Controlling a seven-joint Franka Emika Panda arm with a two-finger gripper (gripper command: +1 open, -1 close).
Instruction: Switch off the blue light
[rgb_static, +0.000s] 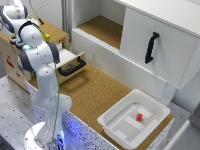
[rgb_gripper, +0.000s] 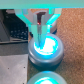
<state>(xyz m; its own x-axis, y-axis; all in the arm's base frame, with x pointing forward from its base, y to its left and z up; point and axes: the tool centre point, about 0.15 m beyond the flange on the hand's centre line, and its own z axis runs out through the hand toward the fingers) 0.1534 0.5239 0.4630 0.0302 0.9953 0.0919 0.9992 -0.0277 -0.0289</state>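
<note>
Note that the gripper hangs directly over the blue light, fingers drawn together with apparently nothing held; you press straight down onto that dome.

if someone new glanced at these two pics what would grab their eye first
In the wrist view, the glowing cyan-blue dome lamp dominates, with the gripper right over it. In the exterior view, the white robot arm bends over a wooden box at the exterior view's left. A white plastic tray holding a small red block sits lower on the exterior view's right.
</note>
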